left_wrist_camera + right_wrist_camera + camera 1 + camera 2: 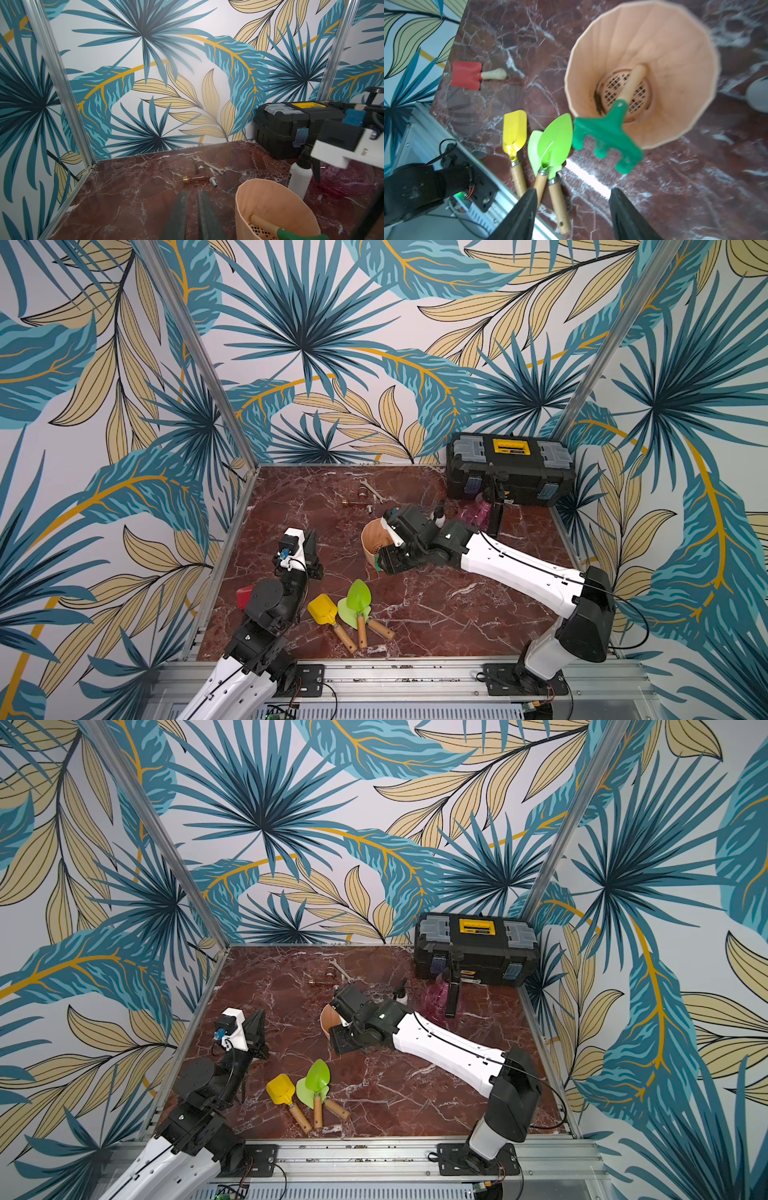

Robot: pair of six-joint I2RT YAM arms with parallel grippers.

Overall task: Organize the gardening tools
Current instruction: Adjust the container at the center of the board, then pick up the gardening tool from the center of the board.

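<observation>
Dark-green wooden-handled rake (604, 137) leans in the peach ribbed pot (675, 41). Right gripper (572, 191) gapes empty; left gripper (191, 192) nearly pressed together.

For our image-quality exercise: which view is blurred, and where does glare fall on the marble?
Right wrist view: the green rake and peach pot look smeared, and a white glare streak crosses the marble table beside the lime-green trowels. Both top views: evenly lit, sharp.
</observation>
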